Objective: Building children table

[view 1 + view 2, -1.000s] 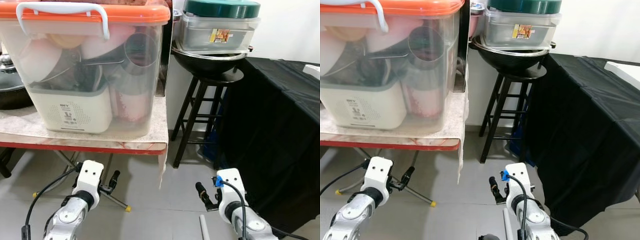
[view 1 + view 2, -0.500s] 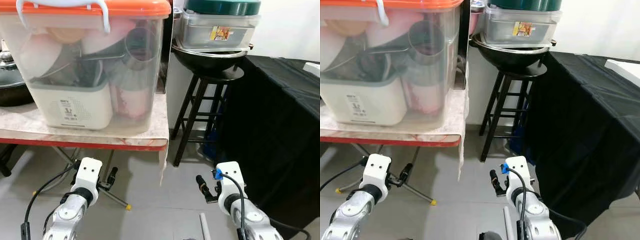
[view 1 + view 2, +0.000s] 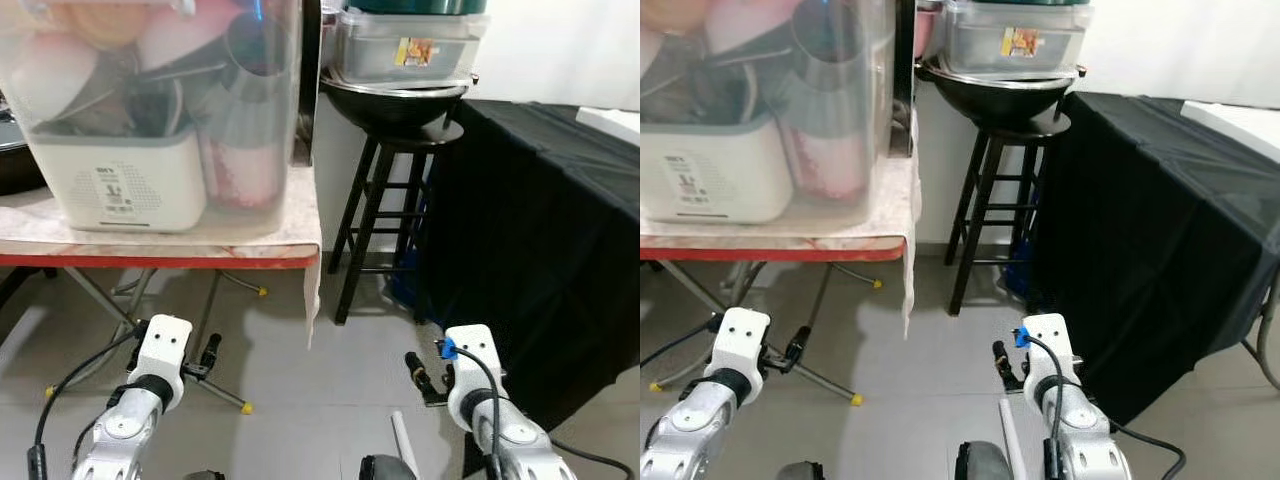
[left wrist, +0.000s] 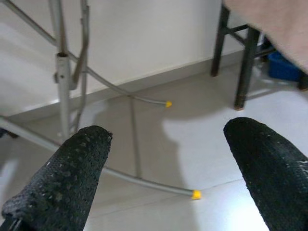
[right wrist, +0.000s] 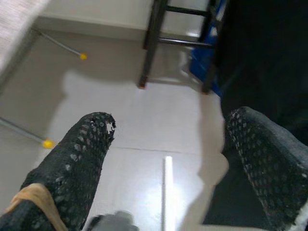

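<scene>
Over the last second the whole head view shifts: the clear storage bin [image 3: 160, 110] on the folding surface [image 3: 160, 250] slides up and out past the top edge, and more grey floor [image 3: 300, 380] comes into frame. I read this as camera motion, the robot stepping back or tilting its head down, not as movement of the objects. Both arms hold the same low, forward posture as before. The left end effector [image 4: 168, 163] is released, its fingers spread with nothing between them, hovering above the floor near the surface's metal legs with yellow feet [image 4: 195, 194]. The right end effector [image 5: 166, 159] is likewise released and empty, hanging over the floor beside the black-draped table [image 3: 540, 230]. A white rod [image 5: 166, 190] lies on the floor just ahead of and below the right end effector; I judge it may be a part of the children table, though I cannot confirm this. The black stool [image 3: 385, 210] carries a wok and containers. No assembly has started; I judge the robot is still locating parts.
</scene>
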### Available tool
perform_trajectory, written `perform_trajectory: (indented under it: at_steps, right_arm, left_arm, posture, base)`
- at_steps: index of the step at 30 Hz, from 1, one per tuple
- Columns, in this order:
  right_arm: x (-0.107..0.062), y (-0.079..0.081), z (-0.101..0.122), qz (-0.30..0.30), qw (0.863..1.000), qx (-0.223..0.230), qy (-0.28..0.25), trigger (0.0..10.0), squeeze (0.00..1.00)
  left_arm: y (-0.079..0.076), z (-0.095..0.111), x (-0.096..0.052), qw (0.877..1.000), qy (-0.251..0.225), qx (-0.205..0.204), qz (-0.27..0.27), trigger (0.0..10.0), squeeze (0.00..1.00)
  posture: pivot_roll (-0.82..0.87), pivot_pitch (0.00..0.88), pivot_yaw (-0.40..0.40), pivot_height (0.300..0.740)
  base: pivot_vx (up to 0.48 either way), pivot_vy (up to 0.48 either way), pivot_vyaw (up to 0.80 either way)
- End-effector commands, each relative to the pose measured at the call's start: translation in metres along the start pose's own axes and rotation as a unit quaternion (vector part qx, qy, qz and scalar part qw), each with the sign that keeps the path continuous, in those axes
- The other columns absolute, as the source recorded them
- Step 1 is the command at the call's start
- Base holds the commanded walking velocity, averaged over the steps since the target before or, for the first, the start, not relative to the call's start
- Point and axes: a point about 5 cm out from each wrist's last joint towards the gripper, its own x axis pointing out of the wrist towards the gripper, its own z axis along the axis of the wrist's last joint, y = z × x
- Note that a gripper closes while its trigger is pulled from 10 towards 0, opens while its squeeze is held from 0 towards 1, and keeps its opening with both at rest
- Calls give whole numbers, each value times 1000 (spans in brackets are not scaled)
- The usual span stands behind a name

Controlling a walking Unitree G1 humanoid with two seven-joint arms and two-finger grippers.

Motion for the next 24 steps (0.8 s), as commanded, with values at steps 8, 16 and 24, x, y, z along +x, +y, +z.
perform_trajectory:
  at_steps: [8, 16, 24]
  right_arm:
    - [-2, -56, -40, -72, 995, -13, 66, 10000, 0]
    - [-5, -68, -59, -68, 993, -29, 93, 10000, 0]
    - [-2, -59, -63, -42, 995, -30, 90, 10000, 0]
  left_arm:
    - [33, -25, 1, 998, 47, 46, 19, 10000, 0]
    - [43, -39, 0, 995, 75, 63, 22, 10000, 0]
    - [45, -43, 0, 994, 82, 68, 15, 10000, 0]
  posture:
    - [30, 0, -51, 521]
    - [32, 0, -53, 506]
    - [39, 0, -54, 476]
  base:
    - [0, 0, 0]
    - [0, 0, 0]
    - [0, 0, 0]
